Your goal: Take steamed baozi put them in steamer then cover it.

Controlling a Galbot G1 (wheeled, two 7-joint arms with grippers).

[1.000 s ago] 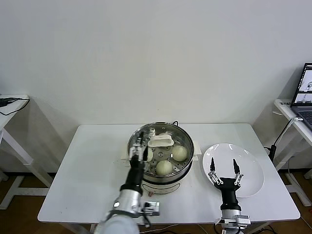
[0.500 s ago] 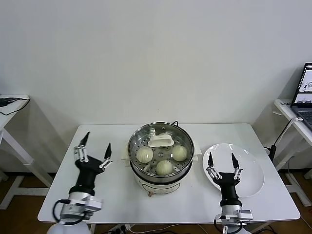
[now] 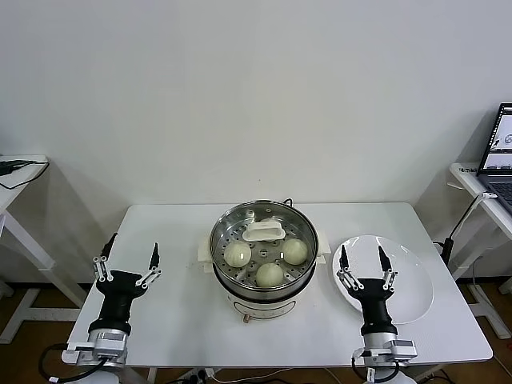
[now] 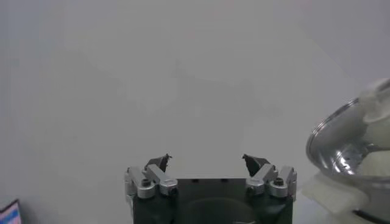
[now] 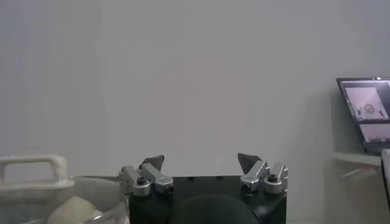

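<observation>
The steamer (image 3: 276, 298) stands mid-table with the glass lid (image 3: 264, 230) resting on it, white handle up. Three steamed baozi (image 3: 238, 254) show through the glass. My left gripper (image 3: 132, 242) is open and empty, fingers forward, over the table's left front, well clear of the pot. My right gripper (image 3: 362, 250) is open and empty above the white plate (image 3: 412, 288). The left wrist view shows its gripper (image 4: 207, 158) open, with the steamer's rim (image 4: 341, 140) off to one side. The right wrist view shows its gripper (image 5: 200, 158) open, beside the lid handle (image 5: 30, 167) and a baozi (image 5: 73, 210).
The plate right of the steamer holds nothing. A laptop (image 3: 500, 152) sits on a side table at the far right, also seen as a laptop (image 5: 365, 112) from the right wrist. Another side table (image 3: 20, 168) stands at the far left.
My left arm has drawn back from the steamer's lid to the table's left front, its gripper open and empty. The right gripper has hardly moved.
</observation>
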